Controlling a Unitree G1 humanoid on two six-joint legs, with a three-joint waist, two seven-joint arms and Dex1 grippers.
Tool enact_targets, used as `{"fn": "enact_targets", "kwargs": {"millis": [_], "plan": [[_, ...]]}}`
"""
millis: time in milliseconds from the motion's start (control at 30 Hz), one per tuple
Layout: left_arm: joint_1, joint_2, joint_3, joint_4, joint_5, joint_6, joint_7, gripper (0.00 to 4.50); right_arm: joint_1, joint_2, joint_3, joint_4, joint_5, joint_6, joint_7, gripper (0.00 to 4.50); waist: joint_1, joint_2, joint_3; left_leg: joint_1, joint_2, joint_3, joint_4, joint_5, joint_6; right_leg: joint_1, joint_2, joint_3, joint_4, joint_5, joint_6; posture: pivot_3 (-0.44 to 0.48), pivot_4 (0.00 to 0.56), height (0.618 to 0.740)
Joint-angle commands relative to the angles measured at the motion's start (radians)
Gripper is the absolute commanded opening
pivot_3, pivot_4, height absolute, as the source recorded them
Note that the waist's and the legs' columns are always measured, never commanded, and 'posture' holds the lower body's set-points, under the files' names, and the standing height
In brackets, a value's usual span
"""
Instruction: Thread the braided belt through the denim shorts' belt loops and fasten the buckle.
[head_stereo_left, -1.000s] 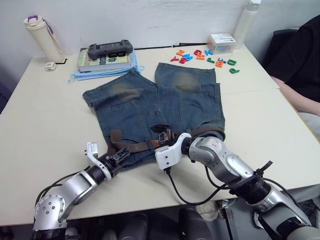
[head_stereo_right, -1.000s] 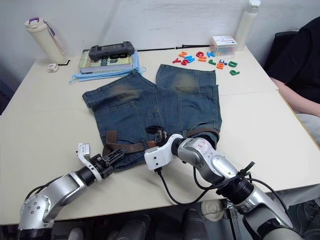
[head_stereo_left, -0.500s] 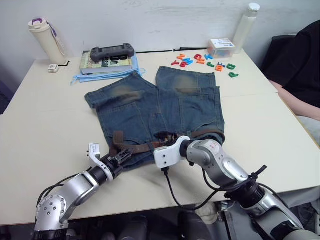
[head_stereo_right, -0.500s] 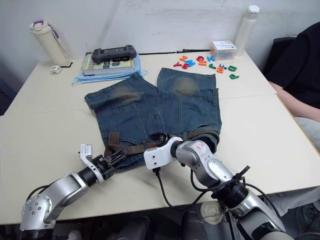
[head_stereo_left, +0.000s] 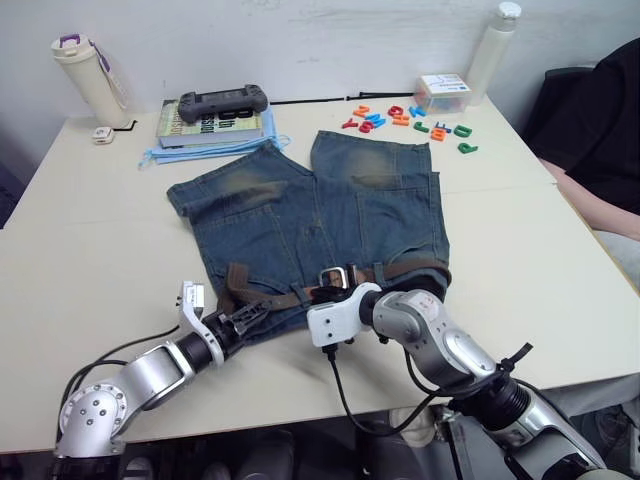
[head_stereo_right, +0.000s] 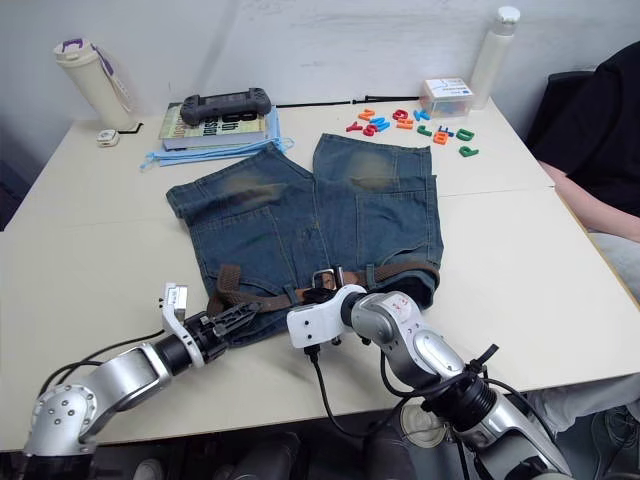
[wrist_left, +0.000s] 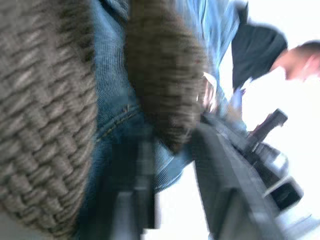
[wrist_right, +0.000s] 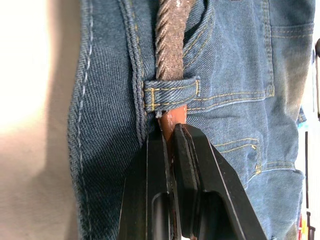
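My right gripper (wrist_right: 171, 137) is clamped on the tan leather tip of the braided belt (wrist_right: 170, 30), right where it exits a belt loop (wrist_right: 171, 92). Tip is the only stiff, flat part, so that's the correct place to hold. The woven strap behind it looks soft and floppy, likely to bunch if pushed; pull, don't push.

My left gripper (head_stereo_left: 240, 320) sits at the near-left waistband edge, fingers apart, with a fold of strap and denim between them, not clamped. It should pin the waistband, since the cloth is light and will probably drag with the belt.

The denim shorts (head_stereo_left: 300, 215) lie flat mid-table, waistband toward me, legs away. The belt runs along the waistband through the loops; the buckle (head_stereo_left: 333, 277) lies on the waistband just beyond my right wrist. Metal, rigid, small: easy to grip by the frame, prong may flop.

Far edge: book with controller (head_stereo_left: 222, 101) on top, bottle (head_stereo_left: 83, 77), plastic letters (head_stereo_left: 405, 115).
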Motion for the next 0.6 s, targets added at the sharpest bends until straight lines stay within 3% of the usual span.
{"fn": "enact_targets", "kwargs": {"millis": [33,100,200,333,600], "plan": [[0.02,0.05,0.019,-0.072,0.128,0.004,-0.138,3.51,0.03,-0.017,-0.02,0.014,-0.012,0.053,0.035,0.0,0.0,0.001,0.001,0.0,0.0,0.0,0.0,0.0,0.0,0.0,0.0,0.0,0.0,0.0,0.0,0.0,0.15,0.738],[0.031,0.089,0.009,-0.123,0.229,-0.011,-0.227,4.38,0.034,-0.01,-0.03,-0.005,-0.014,0.065,0.027,0.0,0.0,0.001,0.001,-0.001,0.001,0.0,-0.001,-0.001,0.0,-0.001,0.0,0.0,-0.001,-0.001,-0.001,0.0,0.15,0.738],[0.052,0.156,-0.06,-0.231,0.447,-0.06,-0.383,4.38,0.042,0.006,-0.048,-0.044,-0.02,0.086,0.003,0.0,-0.001,0.004,0.004,-0.002,0.002,0.0,-0.002,-0.001,-0.001,-0.001,0.001,-0.001,-0.002,-0.001,-0.002,0.0,0.15,0.738],[0.076,0.194,-0.168,-0.262,0.686,-0.129,-0.495,4.38,0.053,0.026,-0.064,-0.09,-0.022,0.109,-0.028,0.0,-0.002,0.008,0.007,-0.002,0.002,0.001,-0.003,-0.001,0.0,-0.001,0.0,-0.001,-0.004,-0.001,-0.002,0.0,0.15,0.738],[0.087,0.192,-0.252,-0.172,0.918,-0.16,-0.596,4.38,0.068,0.036,-0.1,-0.193,-0.012,0.121,-0.051,0.0,0.0,0.01,0.01,-0.002,0.004,0.001,-0.01,-0.001,0.0,-0.004,0.0,-0.001,-0.007,-0.001,-0.002,0.0,0.15,0.738]]}}
